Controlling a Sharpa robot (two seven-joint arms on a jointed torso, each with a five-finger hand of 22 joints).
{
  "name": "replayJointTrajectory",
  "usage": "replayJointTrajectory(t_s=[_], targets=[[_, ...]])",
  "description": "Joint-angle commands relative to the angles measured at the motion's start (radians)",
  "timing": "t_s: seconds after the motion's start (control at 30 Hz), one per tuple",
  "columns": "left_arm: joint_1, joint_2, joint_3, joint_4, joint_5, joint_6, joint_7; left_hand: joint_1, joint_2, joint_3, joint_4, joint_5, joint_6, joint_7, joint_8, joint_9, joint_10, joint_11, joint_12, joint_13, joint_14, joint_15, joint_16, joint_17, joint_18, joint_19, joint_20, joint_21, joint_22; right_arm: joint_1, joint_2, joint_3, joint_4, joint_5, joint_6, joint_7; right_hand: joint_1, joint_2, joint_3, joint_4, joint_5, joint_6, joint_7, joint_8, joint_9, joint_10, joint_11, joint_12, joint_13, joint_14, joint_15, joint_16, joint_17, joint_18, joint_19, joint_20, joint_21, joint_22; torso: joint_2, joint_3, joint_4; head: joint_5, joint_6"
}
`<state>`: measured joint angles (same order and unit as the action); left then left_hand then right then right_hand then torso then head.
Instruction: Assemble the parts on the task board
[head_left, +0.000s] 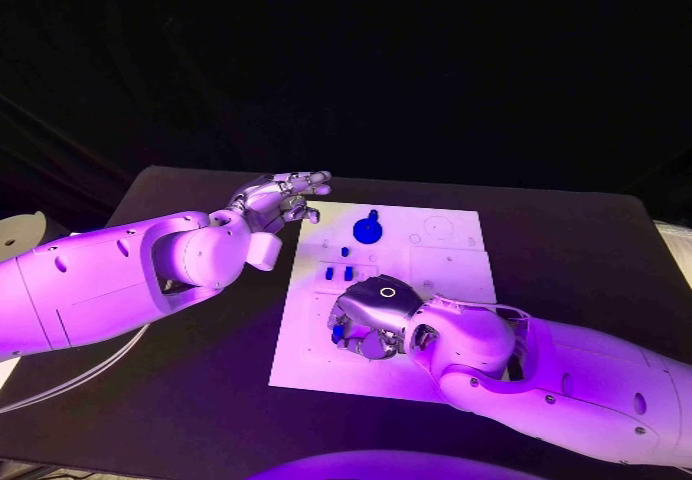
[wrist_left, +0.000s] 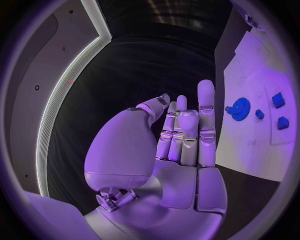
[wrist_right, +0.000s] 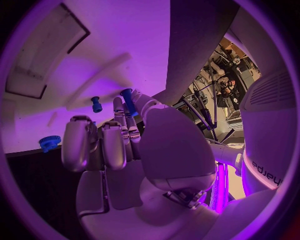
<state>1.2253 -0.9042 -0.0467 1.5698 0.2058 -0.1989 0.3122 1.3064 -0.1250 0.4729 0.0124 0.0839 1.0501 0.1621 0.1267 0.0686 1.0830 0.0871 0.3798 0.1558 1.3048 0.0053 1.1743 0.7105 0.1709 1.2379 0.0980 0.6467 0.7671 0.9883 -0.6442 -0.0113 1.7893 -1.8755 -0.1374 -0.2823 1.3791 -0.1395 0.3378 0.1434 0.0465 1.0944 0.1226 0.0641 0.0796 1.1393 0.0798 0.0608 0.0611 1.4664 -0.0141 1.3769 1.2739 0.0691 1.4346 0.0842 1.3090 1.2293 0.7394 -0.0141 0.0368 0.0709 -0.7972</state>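
Right robot hand (head_left: 369, 318) is down over the near-left part of the task board (head_left: 447, 250), fingers curled. Right wrist view shows a blue peg (wrist_right: 129, 102) pinched at the fingertips (wrist_right: 119, 106), standing up past them. So it's clamped on that peg. A second small blue peg (wrist_right: 96, 104) lies on the board just beyond the fingers, not touched.

Left robot hand (head_left: 283, 196) hangs over the board's far-left corner, off the surface. Left wrist view: fingers (wrist_left: 206, 107) straight and side by side, thumb out to the side, nothing in the palm. Holding nothing, fingers extended.

Parts on the board:
- blue gear (head_left: 369, 230) lies flat in the far-left area, with a short stub standing straight up. Also visible in the left wrist view (wrist_left: 240, 108) and at the board's edge in the right wrist view (wrist_right: 50, 143).
- two small blue blocks (head_left: 338, 272) side by side, between the gear and the right robot hand, near the hand's fingers but apart from them. Left wrist view shows them (wrist_left: 279, 100) beyond the gear, plus one smaller blue piece (wrist_left: 259, 114) between gear and blocks.

Board itself lies flat in the middle of the black bench (head_left: 577, 240), faint printed outlines on its right half.
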Motion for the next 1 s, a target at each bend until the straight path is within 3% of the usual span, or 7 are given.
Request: replayJointTrajectory(t_s=[0.03,0.37,0.47,0.57,0.7,0.87,1.0], targets=[[0.001,0.000,0.001,0.003,-0.004,0.021,0.002,0.003,0.007,0.002,-0.005,0.004,-0.008,0.001,0.004,-0.001,-0.009,-0.001,0.004,0.001,-0.006,-0.001,-0.005,-0.001,0.010,-0.004,0.006,-0.007,-0.001,0.000,0.001,-0.001,-0.001,-0.013,-0.011,-0.007,0.000,-0.016,-0.016,0.001,0.002,-0.023,-0.004,-0.004,-0.006,-0.041,0.008,0.000,0.000,0.049,0.014,-0.006,-0.004,0.009,-0.002,0.012,-0.007,-0.006,0.000,0.0000,0.0003,0.000,0.000],[0.001,-0.001,0.001,0.002,-0.004,0.026,-0.005,0.003,0.007,0.002,-0.005,0.004,-0.008,0.001,0.004,-0.001,-0.009,-0.001,0.004,0.001,-0.006,-0.001,-0.005,-0.001,0.010,-0.004,0.006,-0.007,-0.001,0.000,-0.017,-0.002,0.014,-0.013,-0.144,0.019,0.031,-0.044,-0.172,0.049,0.002,-0.117,-0.029,-0.002,-0.014,-0.189,0.040,0.009,0.003,0.044,0.040,-0.013,-0.019,0.022,-0.030,0.034,-0.056,-0.064,0.000,0.0012,0.0001,-0.006,0.005],[0.001,-0.001,0.000,0.002,-0.006,0.028,-0.007,0.003,0.007,0.002,-0.005,0.004,-0.008,0.001,0.004,-0.001,-0.009,-0.001,0.004,0.001,-0.006,-0.001,-0.005,-0.001,0.010,-0.004,0.006,-0.007,-0.001,0.000,-0.038,-0.001,0.031,-0.003,-0.202,0.040,0.083,-0.052,-0.272,0.114,0.002,-0.131,-0.032,0.000,-0.012,-0.197,0.039,0.026,0.006,0.041,0.043,-0.017,-0.026,0.026,-0.034,0.036,-0.068,-0.078,0.000,0.0018,0.0000,-0.008,0.007],[0.001,-0.001,0.000,0.002,-0.009,0.029,-0.007,0.003,0.007,0.002,-0.005,0.004,-0.008,0.001,0.004,-0.001,-0.009,-0.001,0.004,0.001,-0.006,-0.001,-0.005,-0.001,0.010,-0.004,0.006,-0.007,-0.001,0.000,-0.070,0.004,0.055,0.023,-0.248,0.062,0.101,-0.052,-0.297,0.143,0.004,-0.130,-0.027,0.000,-0.010,-0.179,0.035,0.045,0.009,0.042,0.037,-0.016,-0.027,0.024,-0.030,0.035,-0.064,-0.074,-0.001,0.0008,-0.0010,-0.012,0.009],[0.001,-0.003,0.000,0.003,-0.011,0.029,-0.008,0.003,0.007,0.002,-0.005,0.004,-0.008,0.001,0.004,-0.001,-0.009,-0.001,0.004,0.001,-0.006,-0.001,-0.005,-0.001,0.010,-0.004,0.006,-0.007,-0.001,0.010,-0.133,0.015,0.096,0.089,-0.284,0.093,0.114,-0.042,-0.307,0.145,0.004,-0.128,-0.021,0.001,-0.010,-0.151,0.026,0.067,0.010,0.040,0.031,-0.021,-0.035,0.024,-0.027,0.030,-0.063,-0.072,-0.002,0.0007,-0.0035,-0.020,0.015],[0.001,-0.004,0.000,0.002,-0.011,0.029,-0.008,0.003,0.007,0.002,-0.005,0.004,-0.008,0.001,0.004,-0.001,-0.009,-0.001,0.004,0.001,-0.006,-0.001,-0.005,-0.001,0.010,-0.004,0.006,-0.007,-0.001,0.054,-0.256,0.025,0.160,0.281,-0.283,0.127,0.117,-0.020,-0.314,0.140,0.006,-0.117,0.000,0.003,-0.008,-0.100,0.011,0.100,0.012,0.040,0.019,-0.024,-0.039,0.024,-0.024,0.020,-0.064,-0.073,-0.003,0.0014,-0.0051,-0.035,0.020],[0.001,-0.006,-0.001,0.002,-0.011,0.027,-0.009,0.003,0.007,0.002,-0.005,0.004,-0.008,0.001,0.004,-0.001,-0.009,-0.001,0.004,0.001,-0.006,-0.001,-0.005,-0.001,0.010,-0.004,0.006,-0.007,-0.001,0.097,-0.384,0.028,0.212,0.451,-0.256,0.101,0.125,0.029,-0.304,0.133,0.052,-0.057,0.018,0.025,0.002,0.079,-0.016,0.181,0.044,0.052,-0.002,0.003,0.000,0.013,0.001,0.002,-0.021,-0.021,-0.007,0.0004,-0.0130,-0.044,0.026]])
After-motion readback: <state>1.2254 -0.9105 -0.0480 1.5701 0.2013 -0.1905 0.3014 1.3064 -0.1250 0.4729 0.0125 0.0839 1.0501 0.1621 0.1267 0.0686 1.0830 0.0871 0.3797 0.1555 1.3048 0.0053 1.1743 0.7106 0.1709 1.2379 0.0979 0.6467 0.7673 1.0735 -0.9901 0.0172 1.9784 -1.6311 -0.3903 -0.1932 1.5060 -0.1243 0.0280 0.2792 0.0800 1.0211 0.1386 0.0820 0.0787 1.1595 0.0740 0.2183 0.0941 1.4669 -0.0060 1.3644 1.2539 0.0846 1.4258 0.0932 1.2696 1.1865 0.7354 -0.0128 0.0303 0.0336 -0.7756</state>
